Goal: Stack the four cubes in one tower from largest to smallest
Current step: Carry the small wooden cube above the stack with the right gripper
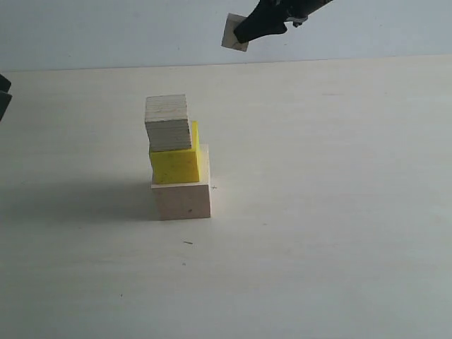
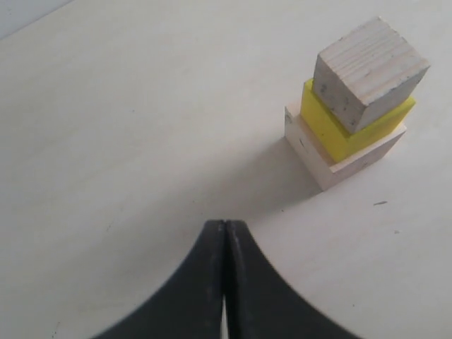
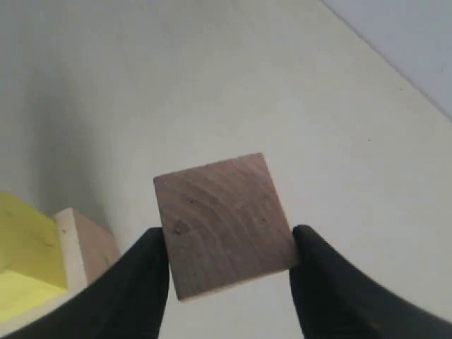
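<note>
A partial tower stands left of the table's middle: a large pale wood cube [image 1: 182, 200] at the base, the yellow cube [image 1: 174, 166] on it, and a layered-edge wood cube [image 1: 168, 123] on top, offset toward one side. The same three cubes appear in the left wrist view: base [image 2: 361, 159], yellow [image 2: 332, 129], top [image 2: 369, 73]. My right gripper [image 1: 247, 34] hangs high above the far table edge, shut on the smallest wood cube [image 3: 224, 222], whose corner [image 1: 233, 33] pokes out. My left gripper [image 2: 225, 224] is shut and empty, well apart from the tower.
The pale table [image 1: 325, 183] stretches around the tower. A grey wall [image 1: 106, 28] rises behind its far edge. Part of the left arm [image 1: 3, 95] shows at the left border. A small dark speck [image 1: 188, 243] lies in front of the tower.
</note>
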Motion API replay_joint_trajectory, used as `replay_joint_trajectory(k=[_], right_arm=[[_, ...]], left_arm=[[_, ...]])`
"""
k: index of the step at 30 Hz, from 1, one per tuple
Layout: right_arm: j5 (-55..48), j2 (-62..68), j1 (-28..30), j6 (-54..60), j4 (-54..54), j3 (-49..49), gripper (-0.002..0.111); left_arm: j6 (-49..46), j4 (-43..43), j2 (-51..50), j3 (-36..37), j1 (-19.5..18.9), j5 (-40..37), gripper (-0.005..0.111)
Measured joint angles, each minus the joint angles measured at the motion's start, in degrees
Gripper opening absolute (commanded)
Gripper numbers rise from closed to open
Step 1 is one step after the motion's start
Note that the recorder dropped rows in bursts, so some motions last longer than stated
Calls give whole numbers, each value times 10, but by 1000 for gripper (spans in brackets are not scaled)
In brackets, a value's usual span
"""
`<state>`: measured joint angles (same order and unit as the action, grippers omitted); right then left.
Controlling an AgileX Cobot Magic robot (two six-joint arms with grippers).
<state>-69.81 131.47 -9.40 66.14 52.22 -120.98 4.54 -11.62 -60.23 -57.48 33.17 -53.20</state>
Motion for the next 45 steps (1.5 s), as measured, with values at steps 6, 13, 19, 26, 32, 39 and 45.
replay_joint_trajectory(k=[6, 13, 19, 26, 32, 39, 45], right_arm=[[0, -66, -1, -1, 30, 60, 0], [23, -132, -36, 6, 31, 148, 0], [57, -151, -86, 71, 24, 214, 0], [39, -154, -112, 144, 24, 223, 0], [41, -173, -120, 108, 6, 224, 0], [55, -215, -147, 42, -28, 224, 0], [53, -217, -162, 19, -64, 224, 0]], left_arm=[[0, -8, 0, 0, 0, 9, 0], [0, -12, 0, 0, 0, 9, 0], [0, -22, 0, 0, 0, 9, 0], [0, -27, 0, 0, 0, 10, 0], [0, -27, 0, 0, 0, 10, 0], [0, -27, 0, 0, 0, 10, 0], [0, -27, 0, 0, 0, 10, 0]])
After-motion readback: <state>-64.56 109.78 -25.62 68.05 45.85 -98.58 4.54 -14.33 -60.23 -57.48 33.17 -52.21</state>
